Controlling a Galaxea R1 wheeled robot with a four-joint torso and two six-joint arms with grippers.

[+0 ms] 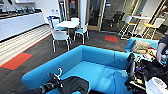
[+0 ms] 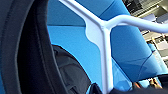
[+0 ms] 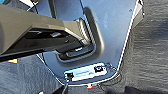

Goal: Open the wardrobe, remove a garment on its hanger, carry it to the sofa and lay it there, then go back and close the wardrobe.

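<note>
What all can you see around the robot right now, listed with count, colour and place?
sofa: one, bright blue, straight ahead of the robot
garment: one, black, over the sofa's near edge
hanger: one, white, hook sticking up above the garment
smaller seat: one, blue, right of the sofa
patterned cushion: one, tan, on the smaller seat
square table: one, white, behind the sofa, with white chairs around it
high table: one, white, far right, with stools
floor patches: two, orange-red, on the dark carpet
person's hand: one, at the right edge
left hand: one, black, at the hanger
</note>
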